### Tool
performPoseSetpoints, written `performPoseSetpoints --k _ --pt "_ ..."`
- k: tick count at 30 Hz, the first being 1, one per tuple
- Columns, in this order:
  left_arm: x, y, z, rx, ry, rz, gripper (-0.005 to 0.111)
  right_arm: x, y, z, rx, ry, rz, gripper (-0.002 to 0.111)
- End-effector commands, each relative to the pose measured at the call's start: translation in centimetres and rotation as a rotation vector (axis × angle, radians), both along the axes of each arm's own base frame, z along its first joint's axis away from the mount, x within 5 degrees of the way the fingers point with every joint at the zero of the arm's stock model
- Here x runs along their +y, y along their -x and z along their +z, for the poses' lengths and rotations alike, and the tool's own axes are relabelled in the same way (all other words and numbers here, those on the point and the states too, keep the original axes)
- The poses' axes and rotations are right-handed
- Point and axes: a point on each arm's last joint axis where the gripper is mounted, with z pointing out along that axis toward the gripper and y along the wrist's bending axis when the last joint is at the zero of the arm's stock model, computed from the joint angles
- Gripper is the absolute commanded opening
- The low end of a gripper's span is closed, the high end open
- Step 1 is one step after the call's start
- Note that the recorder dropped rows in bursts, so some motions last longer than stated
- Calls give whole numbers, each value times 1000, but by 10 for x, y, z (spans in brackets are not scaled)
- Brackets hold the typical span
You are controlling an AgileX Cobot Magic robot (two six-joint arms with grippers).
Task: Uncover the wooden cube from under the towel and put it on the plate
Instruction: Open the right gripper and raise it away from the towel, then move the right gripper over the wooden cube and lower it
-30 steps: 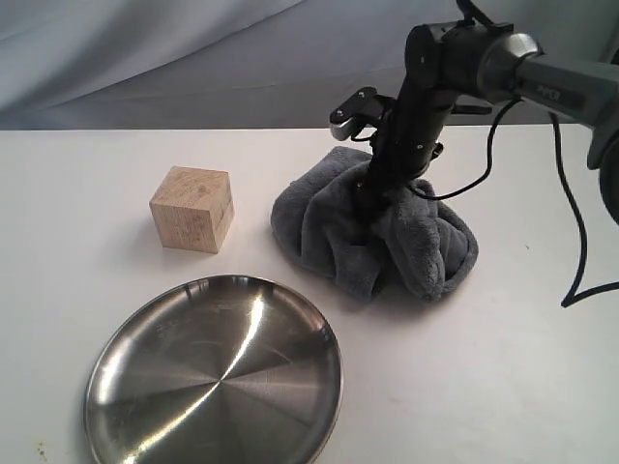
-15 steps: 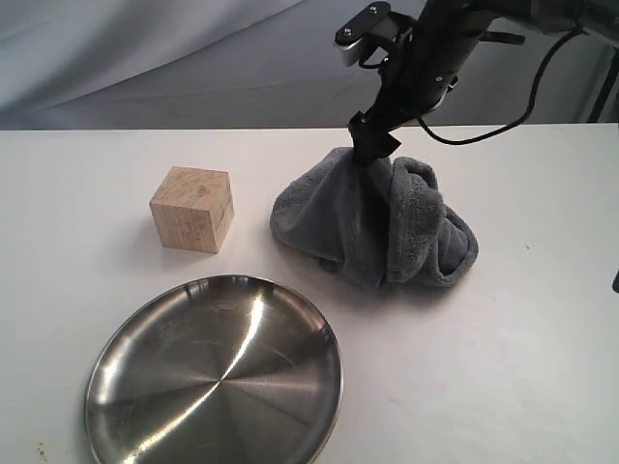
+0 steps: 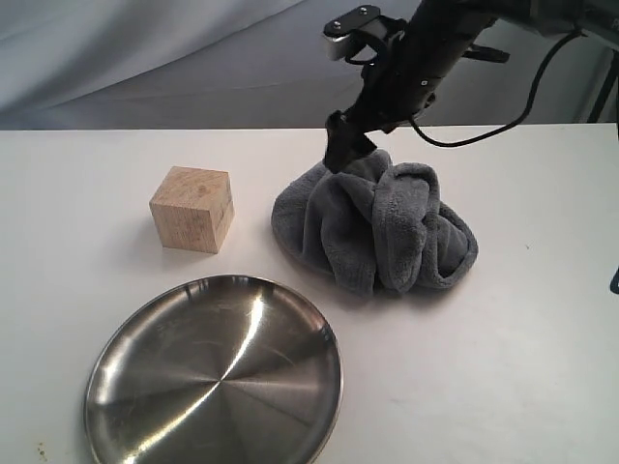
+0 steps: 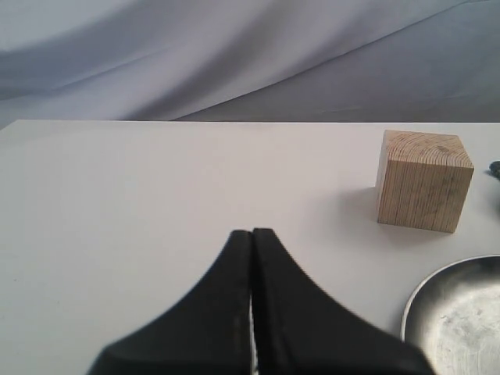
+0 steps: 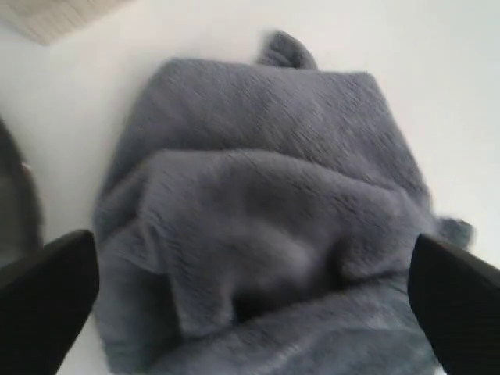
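The wooden cube (image 3: 191, 208) stands bare on the white table, left of the towel (image 3: 387, 232) and behind the plate (image 3: 213, 377). The grey-blue towel lies in a bunched heap with thick folds. My right gripper (image 3: 343, 145) hovers just over the heap's back left edge. In the right wrist view it (image 5: 250, 289) is open, its fingers spread wide on either side of the towel (image 5: 258, 172) with nothing held. My left gripper (image 4: 251, 233) is shut and empty, low over the table, with the cube (image 4: 423, 181) and the plate's rim (image 4: 426, 301) beyond it.
A grey cloth backdrop (image 3: 145, 58) hangs behind the table. The right arm's black cable (image 3: 542, 87) loops above the towel's far side. A corner of the cube (image 5: 55, 16) shows in the right wrist view.
The right gripper rose out of the towel, drawing a fold up, then let it go and shifted left. The towel has slumped back into a heap. Cube and plate are unmoved.
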Motion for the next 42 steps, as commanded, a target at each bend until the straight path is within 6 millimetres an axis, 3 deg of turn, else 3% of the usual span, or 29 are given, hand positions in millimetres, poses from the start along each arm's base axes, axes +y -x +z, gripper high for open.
performPoseSetpoints --k 1,11,20,23,28,33,38,42 --pt "0 0 1 -15 9 -6 1 23 5 11 9 -265 91 102" --pt "0 0 1 -15 9 -6 1 48 -3 16 34 -661 39 102" --pt "0 0 1 -15 9 -6 1 68 4 16 -58 -662 159 97" --pt "0 0 1 -15 9 -6 1 76 8 17 -117 -643 233 82" --pt "0 0 1 -15 9 -6 1 98 18 17 -218 -615 342 34" --pt "0 0 1 -15 9 -6 1 115 26 16 -331 -547 460 0" --pt "0 0 1 -15 9 -6 1 129 28 10 -481 -372 498 0" --pt "0 0 1 -15 9 -6 1 142 33 10 -549 -329 504 0"
